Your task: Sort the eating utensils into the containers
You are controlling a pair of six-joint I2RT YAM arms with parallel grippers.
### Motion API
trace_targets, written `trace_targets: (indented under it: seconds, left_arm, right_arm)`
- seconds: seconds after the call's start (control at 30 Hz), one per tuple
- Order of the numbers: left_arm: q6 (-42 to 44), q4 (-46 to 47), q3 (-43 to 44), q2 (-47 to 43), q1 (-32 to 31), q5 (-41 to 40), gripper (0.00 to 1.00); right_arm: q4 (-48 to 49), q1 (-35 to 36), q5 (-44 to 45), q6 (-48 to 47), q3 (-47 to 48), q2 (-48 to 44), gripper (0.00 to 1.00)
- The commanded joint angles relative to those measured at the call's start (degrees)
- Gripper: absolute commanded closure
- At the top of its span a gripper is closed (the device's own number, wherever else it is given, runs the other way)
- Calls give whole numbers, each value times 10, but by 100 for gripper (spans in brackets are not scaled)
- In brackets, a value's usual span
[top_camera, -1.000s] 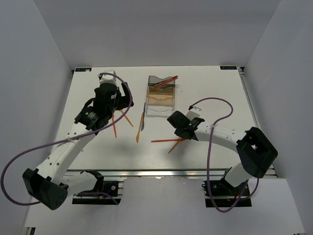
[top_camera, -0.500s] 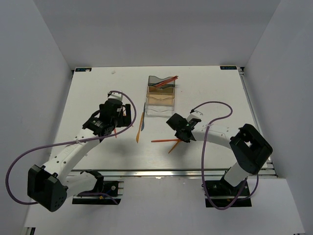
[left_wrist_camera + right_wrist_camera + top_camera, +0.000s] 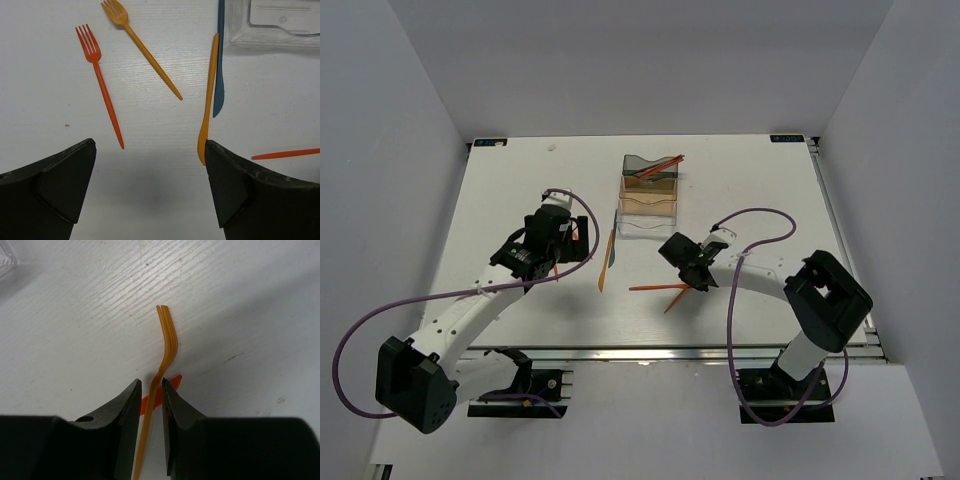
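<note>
The containers stand in a row at the back centre: smoky grey (image 3: 653, 170) with red and orange utensils in it, amber (image 3: 650, 200), and clear (image 3: 645, 226) (image 3: 275, 25). My right gripper (image 3: 692, 278) (image 3: 152, 382) is low over the table. Its jaws stand narrowly apart around the handle of an orange fork (image 3: 167, 335), which lies across a red knife (image 3: 150, 401) (image 3: 655, 287). My left gripper (image 3: 563, 250) (image 3: 150, 165) hangs wide open and holds nothing. Ahead of it lie a red fork (image 3: 102, 90), another orange fork (image 3: 145, 55), an orange knife (image 3: 210, 95) (image 3: 607, 260) and a blue knife (image 3: 220, 60).
A red stick tip (image 3: 285, 154) shows at the right of the left wrist view. Purple cables loop from both arms. White walls close in the table on the left, right and back.
My left arm has swung from the back left toward the near side and come down over the two forks. My right gripper has come down slightly onto the orange fork.
</note>
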Motion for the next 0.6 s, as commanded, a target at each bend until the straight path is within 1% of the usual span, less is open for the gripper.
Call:
trace_targets:
  seconds: [0.0, 0.2, 0.27, 0.33, 0.4, 0.43, 0.57]
  left_arm:
    - [5, 13, -3, -13, -2, 6, 2]
    - [6, 15, -3, -14, -1, 8, 2]
    - [7, 15, -3, -13, -1, 10, 2]
    - [7, 15, -3, -12, -1, 10, 2]
    - [7, 15, -4, -13, -2, 10, 2]
    - [8, 16, -5, -13, -1, 11, 2]
    - [8, 16, -6, -13, -1, 12, 2]
  right_arm:
    - [-19, 2, 34, 19, 24, 13, 71]
    - [-7, 1, 22, 18, 23, 28, 71]
    - [-3, 1, 21, 20, 20, 31, 74]
    - [-4, 1, 26, 23, 22, 33, 80]
    - [-4, -3, 28, 24, 23, 37, 82]
    - [-4, -3, 27, 24, 24, 38, 85]
    - [-4, -10, 26, 24, 23, 38, 90]
